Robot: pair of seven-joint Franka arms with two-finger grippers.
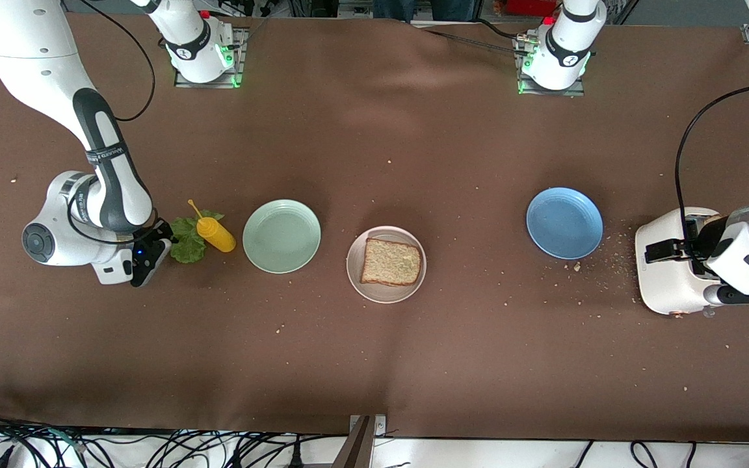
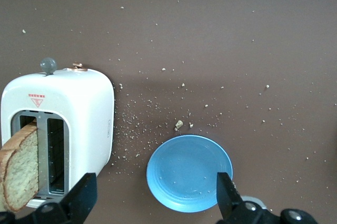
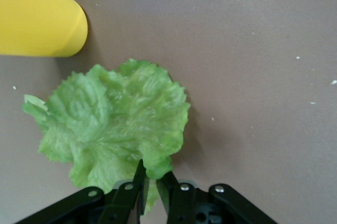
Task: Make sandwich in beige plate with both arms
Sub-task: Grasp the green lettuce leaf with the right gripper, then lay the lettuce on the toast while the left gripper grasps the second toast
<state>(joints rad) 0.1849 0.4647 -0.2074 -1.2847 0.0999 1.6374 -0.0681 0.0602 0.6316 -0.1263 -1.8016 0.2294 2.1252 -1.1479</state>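
toaster (image 1: 664, 273) partly hidden under left arm, bread slice (image 2: 18, 168) cut off, perhaps half inside

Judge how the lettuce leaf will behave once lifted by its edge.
The lettuce leaf looks thin and ruffled, so it will probably droop from the right tool, which pinches only its rim. That small bite might tear or slip. It seems very light.

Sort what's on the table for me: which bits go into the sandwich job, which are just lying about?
For the job:
- beige plate with one bread slice
- lettuce leaf, pinched by the right pincer
- second bread slice in the toaster, under the open left pincer

Lying about:
- mustard bottle
- mint-green plate
- blue plate
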